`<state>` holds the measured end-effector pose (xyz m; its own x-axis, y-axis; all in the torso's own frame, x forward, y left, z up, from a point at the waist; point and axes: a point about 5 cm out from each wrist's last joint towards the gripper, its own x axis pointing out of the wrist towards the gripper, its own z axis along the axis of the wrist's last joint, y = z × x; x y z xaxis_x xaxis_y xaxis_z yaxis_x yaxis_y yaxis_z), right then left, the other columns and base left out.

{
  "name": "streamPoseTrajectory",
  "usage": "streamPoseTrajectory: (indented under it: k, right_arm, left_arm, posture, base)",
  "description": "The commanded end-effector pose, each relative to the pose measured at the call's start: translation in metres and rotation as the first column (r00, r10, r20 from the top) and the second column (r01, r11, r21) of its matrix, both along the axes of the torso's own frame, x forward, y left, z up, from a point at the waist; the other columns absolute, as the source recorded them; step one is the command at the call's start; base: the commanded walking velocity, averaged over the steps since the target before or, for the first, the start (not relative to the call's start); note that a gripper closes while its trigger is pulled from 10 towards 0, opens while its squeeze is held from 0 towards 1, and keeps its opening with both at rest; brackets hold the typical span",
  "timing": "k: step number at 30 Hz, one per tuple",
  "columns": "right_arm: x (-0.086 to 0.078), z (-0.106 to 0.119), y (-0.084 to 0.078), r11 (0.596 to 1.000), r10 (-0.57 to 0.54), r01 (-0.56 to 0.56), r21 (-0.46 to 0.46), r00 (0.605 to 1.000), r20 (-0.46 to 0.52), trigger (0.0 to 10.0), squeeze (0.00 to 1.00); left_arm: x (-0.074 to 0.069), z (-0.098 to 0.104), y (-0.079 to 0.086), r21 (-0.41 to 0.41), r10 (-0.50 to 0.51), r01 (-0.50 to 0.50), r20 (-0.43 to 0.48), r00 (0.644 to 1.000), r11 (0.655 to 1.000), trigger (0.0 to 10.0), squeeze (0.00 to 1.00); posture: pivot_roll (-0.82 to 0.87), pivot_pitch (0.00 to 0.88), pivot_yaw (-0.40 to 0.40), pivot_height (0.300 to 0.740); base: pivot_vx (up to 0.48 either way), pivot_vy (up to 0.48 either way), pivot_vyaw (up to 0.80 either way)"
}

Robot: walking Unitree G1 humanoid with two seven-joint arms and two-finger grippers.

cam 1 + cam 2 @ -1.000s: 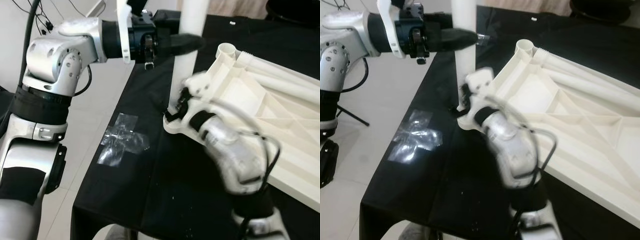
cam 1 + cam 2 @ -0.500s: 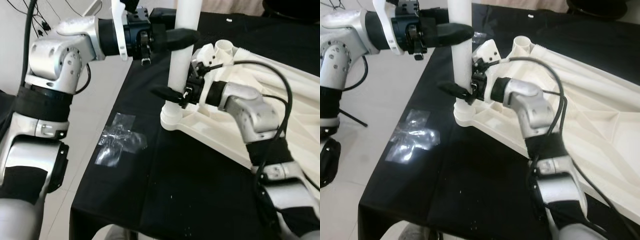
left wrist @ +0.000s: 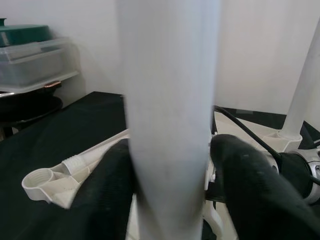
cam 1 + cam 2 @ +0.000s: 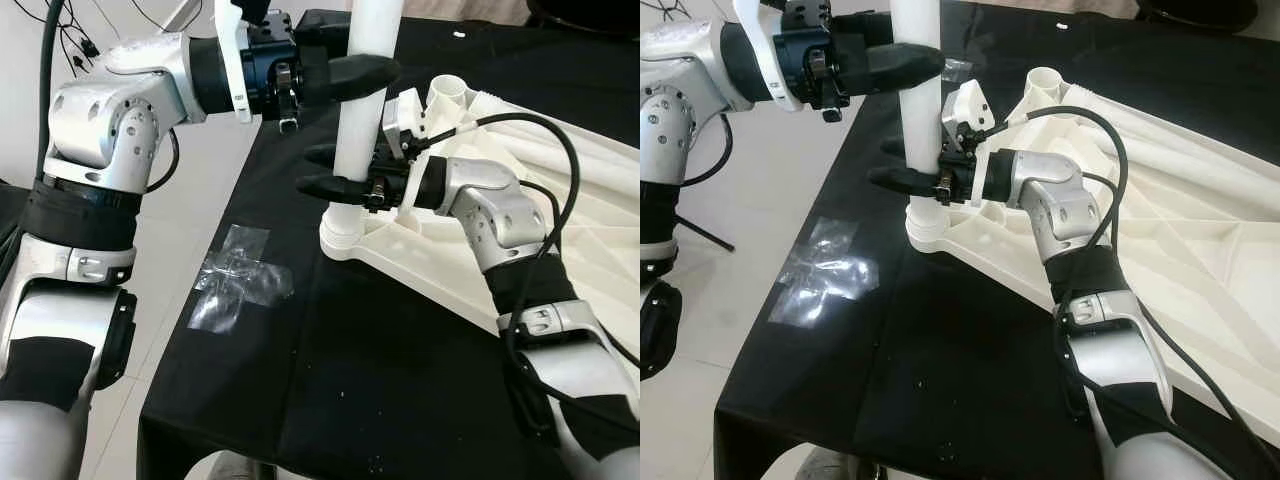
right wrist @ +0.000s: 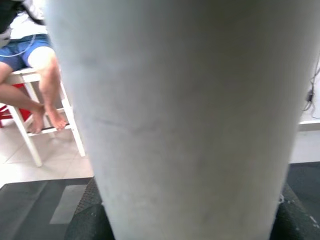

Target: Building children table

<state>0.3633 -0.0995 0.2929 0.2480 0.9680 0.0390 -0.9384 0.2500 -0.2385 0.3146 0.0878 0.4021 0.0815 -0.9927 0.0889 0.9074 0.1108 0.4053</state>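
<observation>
Pale floor tiles lie left of the black-draped table [image 4: 330, 380] with a patch of clear tape on its cloth. From the left, the left tool [image 4: 370, 72] clamps the white leg [image 4: 365, 110] high up, both fingers pressed to it. That leg stands upright, its long axis vertical, seated in the near-left corner socket [image 4: 342, 236] of the upturned tabletop [image 4: 560, 290]. Reaching from the right, the right tool [image 4: 325, 170] straddles the leg lower down, fingers apparently closed on it, so turning it home likely falls to this nearer arm.
</observation>
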Motion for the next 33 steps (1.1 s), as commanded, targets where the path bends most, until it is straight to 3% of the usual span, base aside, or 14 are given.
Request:
streamPoseTrajectory:
  k: [1,5,6,9,10,11,12,13,18,28,29,31,32,33]
  right_arm:
    - [0.001,-0.008,0.017,1.000,0.007,-0.007,-0.003,0.999,-0.048,0.0,0.00]
    - [0.001,-0.013,0.014,0.997,-0.078,0.078,0.007,0.995,-0.057,0.0,0.00]
    - [-0.005,-0.021,0.015,0.984,-0.173,0.175,0.030,0.982,-0.074,0.0,0.00]
    - [-0.010,-0.029,0.016,0.953,-0.294,0.299,0.047,0.952,-0.084,0.0,0.00]
    - [-0.036,-0.064,0.014,0.694,-0.706,0.718,0.052,0.693,-0.146,0.0,0.00]
    - [-0.052,-0.077,0.012,0.577,-0.802,0.816,0.037,0.575,-0.165,0.0,0.00]
    - [-0.052,-0.077,0.012,0.577,-0.802,0.816,0.037,0.575,-0.165,0.0,0.00]
    - [-0.064,-0.083,0.011,0.517,-0.839,0.855,0.030,0.514,-0.179,0.0,0.00]
    - [-0.071,-0.086,0.018,0.492,-0.847,0.869,0.045,0.490,-0.205,0.0,0.00]
    - [-0.065,-0.073,0.025,0.487,-0.844,0.869,0.083,0.493,-0.209,0.0,0.00]
    - [-0.070,-0.071,0.027,0.468,-0.854,0.880,0.080,0.474,-0.215,1.2,0.00]
    - [-0.070,-0.071,0.027,0.468,-0.854,0.880,0.080,0.474,-0.215,1.2,0.00]
    - [-0.073,-0.069,0.028,0.460,-0.857,0.884,0.078,0.466,-0.219,4.2,0.00]
    - [-0.076,-0.068,0.029,0.457,-0.858,0.886,0.080,0.463,-0.223,7.6,0.00]
  left_arm:
    - [-0.007,-0.020,-0.025,0.105,-0.142,0.146,-0.050,0.989,0.984,10.0,1.00]
    - [-0.002,-0.020,-0.023,0.098,-0.112,0.116,-0.044,0.993,0.988,10.0,1.00]
    - [-0.001,-0.020,-0.022,0.093,-0.103,0.107,-0.042,0.994,0.990,10.0,0.00]
    - [-0.003,-0.016,-0.021,0.089,-0.091,0.094,-0.036,0.995,0.992,10.0,0.00]
    - [-0.007,-0.010,-0.022,0.081,-0.085,0.087,-0.030,0.996,0.993,10.0,0.00]
    - [-0.008,-0.008,-0.022,0.080,-0.085,0.087,-0.030,0.996,0.993,10.0,0.00]
    - [-0.008,-0.008,-0.022,0.080,-0.085,0.087,-0.030,0.996,0.993,10.0,0.00]
    - [-0.009,-0.007,-0.023,0.079,-0.085,0.087,-0.032,0.996,0.993,10.0,0.00]
    - [-0.010,-0.006,-0.022,0.080,-0.087,0.089,-0.034,0.996,0.993,10.0,0.00]
    - [-0.025,0.002,-0.023,0.078,-0.095,0.095,-0.015,0.995,0.992,10.0,0.00]
    - [-0.031,0.003,-0.025,0.076,-0.107,0.109,-0.022,0.994,0.991,2.4,0.00]
    - [-0.031,0.003,-0.025,0.076,-0.107,0.109,-0.022,0.994,0.991,2.4,0.00]
    - [-0.037,0.002,-0.027,0.078,-0.118,0.120,-0.025,0.993,0.990,0.0,0.00]
    - [-0.040,0.001,-0.028,0.079,-0.126,0.128,-0.029,0.992,0.989,0.0,0.00]
  posture:
    - [0.06,0.269,0.026,0.740]
    - [0.06,0.272,0.017,0.740]
    - [0.05,0.276,0.006,0.740]
    - [0.05,0.278,0.001,0.740]
    - [0.05,0.284,-0.010,0.740]
    - [0.05,0.284,-0.010,0.740]
    - [0.05,0.284,-0.010,0.740]
    - [0.05,0.289,-0.008,0.740]
    - [0.04,0.286,-0.003,0.740]
    - [0.04,0.280,-0.010,0.740]
    - [0.04,0.280,-0.006,0.740]
    - [0.04,0.280,-0.006,0.740]
    - [0.04,0.280,-0.006,0.740]
    - [0.04,0.280,-0.005,0.740]
  base:
    - [0.000,0.000,0.00]
    - [0.000,0.000,0.00]
    - [0.000,0.000,0.00]
    - [0.000,0.000,0.00]
    - [0.000,0.000,0.00]
    - [0.000,0.000,0.00]
    - [0.000,0.000,0.00]
    - [0.000,0.000,0.00]
    - [0.000,0.000,0.00]
    - [0.000,0.000,0.00]
    - [0.000,0.000,0.00]
    - [0.000,0.000,0.00]
    - [0.000,0.000,0.00]
    - [0.000,0.000,0.00]
